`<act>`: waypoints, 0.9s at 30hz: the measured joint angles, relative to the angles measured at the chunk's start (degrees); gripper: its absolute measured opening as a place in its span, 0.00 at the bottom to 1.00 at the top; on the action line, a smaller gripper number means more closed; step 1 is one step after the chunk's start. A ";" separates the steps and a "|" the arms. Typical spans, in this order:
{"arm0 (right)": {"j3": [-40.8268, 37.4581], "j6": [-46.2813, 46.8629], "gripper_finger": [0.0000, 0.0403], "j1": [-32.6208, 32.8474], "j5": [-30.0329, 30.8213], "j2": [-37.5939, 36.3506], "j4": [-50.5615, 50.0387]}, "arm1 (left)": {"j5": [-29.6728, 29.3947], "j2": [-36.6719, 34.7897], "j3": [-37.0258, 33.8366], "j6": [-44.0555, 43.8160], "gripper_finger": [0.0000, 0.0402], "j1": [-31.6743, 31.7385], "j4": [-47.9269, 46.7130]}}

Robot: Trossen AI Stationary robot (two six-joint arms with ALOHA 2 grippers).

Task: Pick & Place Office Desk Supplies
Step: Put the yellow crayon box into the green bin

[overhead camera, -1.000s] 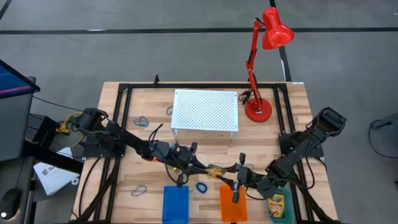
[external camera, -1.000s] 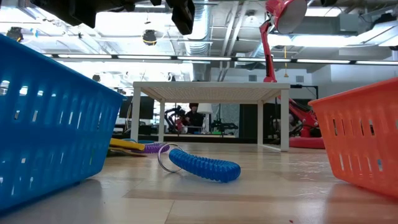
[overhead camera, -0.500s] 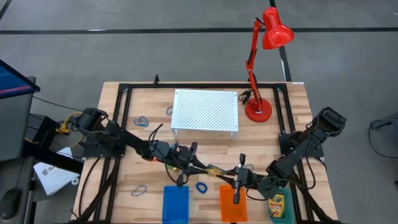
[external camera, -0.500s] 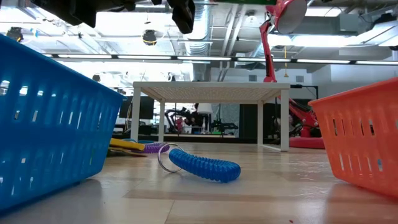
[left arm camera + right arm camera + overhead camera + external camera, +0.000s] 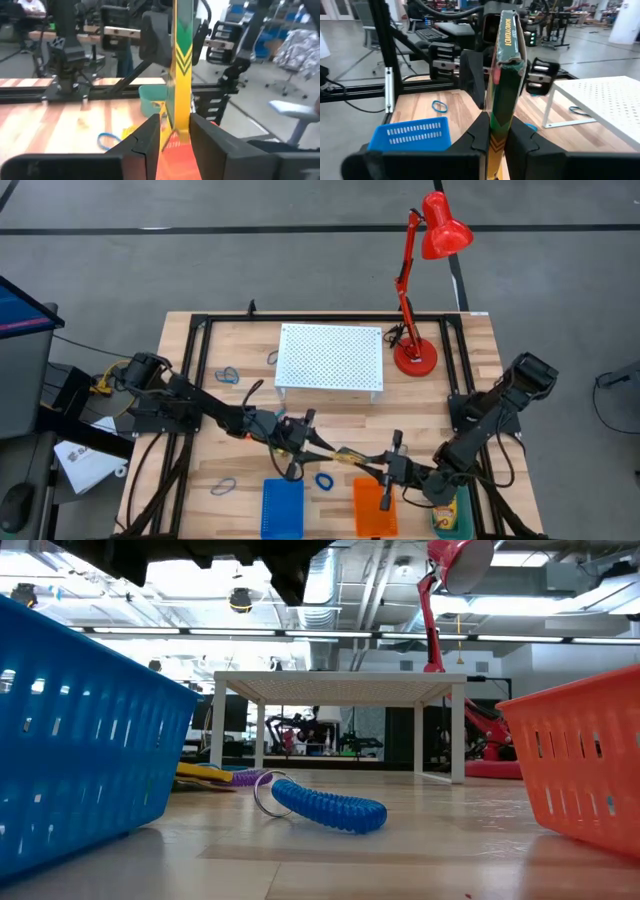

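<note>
A yellow-green crayon box point(image 5: 347, 455) hangs in the air between my two grippers, above the gap between the blue basket point(image 5: 282, 507) and the orange basket point(image 5: 374, 507). My left gripper point(image 5: 322, 452) is opening at its left end and my right gripper point(image 5: 366, 465) is shut on its right end. A second crayon box point(image 5: 447, 515) lies flat right of the orange basket, partly under my right arm. A blue coiled loop point(image 5: 323, 480) lies on the table between the baskets. In the low view this blue loop point(image 5: 330, 805) is plain. My left gripper has the crayon box's left end point(image 5: 180, 117) between its two opening fingers point(image 5: 147, 135), one at each broad face. It comes level from the table's left, along the box. The box is lifted clear, standing on edge. My right gripper pinches the box's right end point(image 5: 497, 125) between its fingers point(image 5: 520, 132), one on each broad face. It comes level from the table's right, along the box. The box is clear of the table and the baskets.
A white perforated stand point(image 5: 330, 358) and a red desk lamp point(image 5: 415, 280) occupy the far half. More loops lie at the far left point(image 5: 228, 375), beside the stand point(image 5: 272, 357) and near the left edge point(image 5: 224, 486). A yellow thing and a purple loop point(image 5: 215, 775) show behind the blue basket point(image 5: 70, 730).
My right gripper has shifted a little toward the table's right and near edge. My right arm's forearm has swung nearer, over part of the second crayon box. Nothing lying on the table has moved.
</note>
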 joint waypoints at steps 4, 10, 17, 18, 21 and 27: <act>0.00 3.56 0.06 1.78 2.15 -2.43 -3.73 | -3.70 -3.47 -0.02 1.98 0.27 -0.38 -8.22; 0.00 17.19 0.06 4.12 3.48 -7.59 -18.48 | -10.53 -11.61 -2.06 3.41 0.30 -2.09 -19.59; 0.54 41.84 0.06 2.09 -5.27 -11.92 -43.02 | -17.46 -25.53 -10.65 3.40 0.31 -5.10 -21.56; 1.23 46.22 0.06 1.43 -8.12 -12.34 -48.18 | -17.80 -27.41 -11.85 3.43 0.31 -5.28 -21.27; 5.98 57.76 0.06 -0.54 -15.93 -12.30 -64.08 | -18.18 -32.37 -15.76 3.61 0.31 -5.60 -19.18; 22.02 70.89 0.06 -2.12 -29.06 -9.36 -89.24 | -18.22 -37.35 -22.31 5.39 0.32 -5.51 -12.09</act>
